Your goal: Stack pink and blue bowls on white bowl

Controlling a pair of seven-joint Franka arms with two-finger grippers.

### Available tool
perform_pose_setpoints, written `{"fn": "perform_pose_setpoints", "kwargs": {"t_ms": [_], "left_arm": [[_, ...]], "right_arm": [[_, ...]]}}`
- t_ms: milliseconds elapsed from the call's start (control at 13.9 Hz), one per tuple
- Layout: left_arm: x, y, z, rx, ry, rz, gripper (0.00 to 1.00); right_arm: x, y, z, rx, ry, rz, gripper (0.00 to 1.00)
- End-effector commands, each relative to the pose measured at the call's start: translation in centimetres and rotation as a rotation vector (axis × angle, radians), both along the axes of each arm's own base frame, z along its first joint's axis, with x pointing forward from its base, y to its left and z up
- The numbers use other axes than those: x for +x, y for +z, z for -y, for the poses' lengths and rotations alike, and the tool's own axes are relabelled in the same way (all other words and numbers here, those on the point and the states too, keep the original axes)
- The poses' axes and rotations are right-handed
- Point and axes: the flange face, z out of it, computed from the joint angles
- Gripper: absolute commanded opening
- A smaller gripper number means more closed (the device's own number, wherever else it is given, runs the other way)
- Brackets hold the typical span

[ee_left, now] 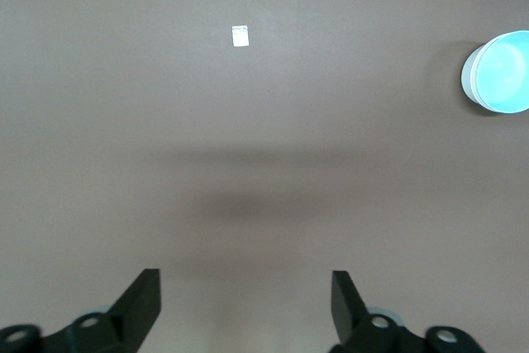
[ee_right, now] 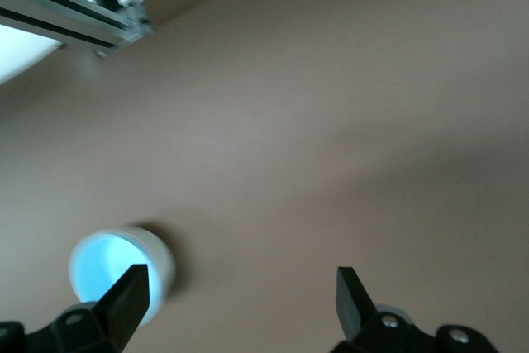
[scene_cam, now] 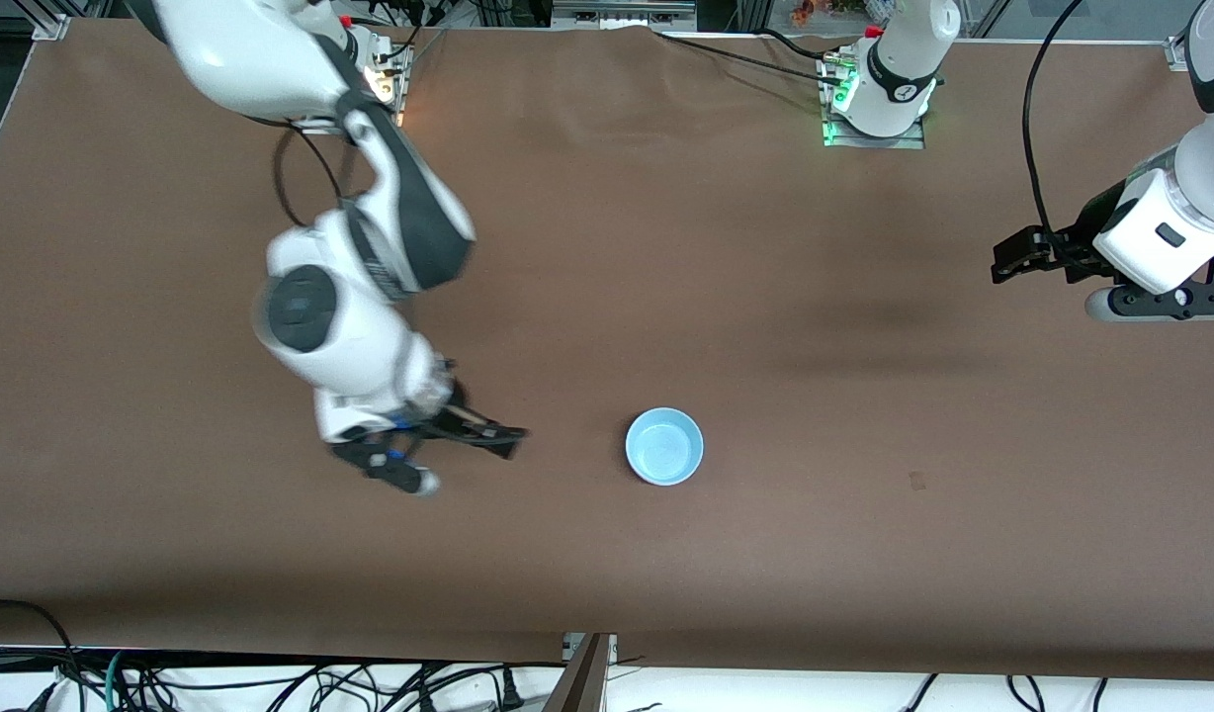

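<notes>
A light blue bowl (scene_cam: 664,446) sits near the middle of the table. In the wrist views the blue bowl (ee_left: 506,72) (ee_right: 103,274) lies inside a white bowl, whose outer wall (ee_left: 468,80) (ee_right: 161,262) shows around it. The pink bowl is hidden or out of view. My right gripper (scene_cam: 469,460) is open and empty, over the table beside the stack toward the right arm's end; its own view shows the right gripper (ee_right: 240,291) with jaws wide apart. My left gripper (scene_cam: 1012,259) is open and empty over the left arm's end, seen also in the left wrist view (ee_left: 245,295).
A small pale tag (ee_left: 240,35) lies on the brown table (scene_cam: 765,326) between the stack and the left arm's end, also seen in the front view (scene_cam: 916,481). Cables hang off the table edge nearest the front camera.
</notes>
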Motion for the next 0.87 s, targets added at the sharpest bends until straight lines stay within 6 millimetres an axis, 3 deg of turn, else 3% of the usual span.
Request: {"fn": "perform_pose_setpoints", "kwargs": {"t_ms": [0,144,361,577,794], "left_arm": [[0.7,0.1,0.0,-0.012,-0.02,0.005,0.98],[0.6,0.1,-0.1,-0.002,-0.022,0.012,0.98],[0.2,0.4,0.0,0.006,-0.039,0.012,0.98],[-2.6,0.4,-0.7,0.015,-0.093,0.003,0.98],[-2.8,0.3,-0.6,0.017,-0.085,0.013,1.0]], "right_arm": [[-3.0,5.0,5.9,-0.021,0.101,-0.053,1.0],[-5.9,7.7,10.9,-0.036,0.176,-0.048,1.0],[-10.5,10.4,16.2,-0.064,0.212,-0.054,1.0],[-12.8,12.3,19.3,-0.089,0.293,-0.11,1.0],[-13.2,13.7,21.9,-0.1,0.327,-0.118,1.0]]}}
